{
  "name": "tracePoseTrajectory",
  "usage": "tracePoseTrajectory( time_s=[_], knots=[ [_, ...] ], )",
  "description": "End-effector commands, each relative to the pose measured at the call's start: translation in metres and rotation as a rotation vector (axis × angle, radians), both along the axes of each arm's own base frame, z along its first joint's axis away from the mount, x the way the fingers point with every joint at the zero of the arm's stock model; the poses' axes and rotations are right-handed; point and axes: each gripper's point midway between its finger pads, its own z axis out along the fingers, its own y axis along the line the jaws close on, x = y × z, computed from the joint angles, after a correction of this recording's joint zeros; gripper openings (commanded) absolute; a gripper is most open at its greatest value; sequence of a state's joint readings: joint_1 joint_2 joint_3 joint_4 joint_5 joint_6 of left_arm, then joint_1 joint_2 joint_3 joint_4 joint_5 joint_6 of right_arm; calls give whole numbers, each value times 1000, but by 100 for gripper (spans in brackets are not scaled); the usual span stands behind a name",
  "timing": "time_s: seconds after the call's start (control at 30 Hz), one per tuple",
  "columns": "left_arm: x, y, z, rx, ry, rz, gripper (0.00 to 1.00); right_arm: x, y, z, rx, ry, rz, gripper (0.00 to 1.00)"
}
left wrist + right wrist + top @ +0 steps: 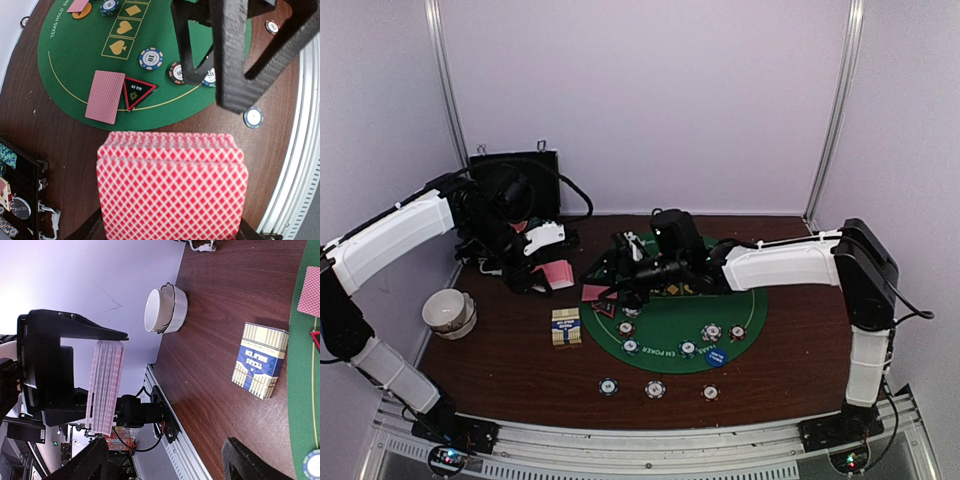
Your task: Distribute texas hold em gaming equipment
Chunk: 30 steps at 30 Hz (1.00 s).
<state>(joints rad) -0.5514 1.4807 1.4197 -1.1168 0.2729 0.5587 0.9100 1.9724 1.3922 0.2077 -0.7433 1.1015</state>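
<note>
Dealing looks barely begun: L gripper (548,265) clenches deck (172,190), R gripper (616,275) released beside it, couple cards (105,96) & chips (151,58) on mat (70,45) below, most undealt.

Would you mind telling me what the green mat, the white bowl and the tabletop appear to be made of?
Green mat: probably felt or similar cloth; matte, no glare, printed yellow lines.
White bowl: likely glazed ceramic; smooth, thick wavy rim.
Tabletop: wood or wood-look laminate; dark brown grain with fine scratches and slight sheen.
</note>
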Motion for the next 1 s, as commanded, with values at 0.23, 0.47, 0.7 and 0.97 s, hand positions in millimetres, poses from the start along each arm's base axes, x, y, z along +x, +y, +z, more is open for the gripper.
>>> tracePoseTrajectory(
  time_s=[0.23, 0.47, 0.7, 0.97],
  knots=[
    [2, -6, 7, -27, -21, -18, 0, -2, 10, 52, 116, -56, 10, 82],
    [2, -6, 9, -30, -21, -20, 0, -4, 38, 46, 144, -31, 42, 82],
    [1, -7, 9, -32, -20, -22, 0, 0, 55, 39, 158, -3, 59, 82],
    [0, -8, 10, -39, -19, -26, 0, 9, 73, 31, 161, 19, 65, 81]
  ],
)
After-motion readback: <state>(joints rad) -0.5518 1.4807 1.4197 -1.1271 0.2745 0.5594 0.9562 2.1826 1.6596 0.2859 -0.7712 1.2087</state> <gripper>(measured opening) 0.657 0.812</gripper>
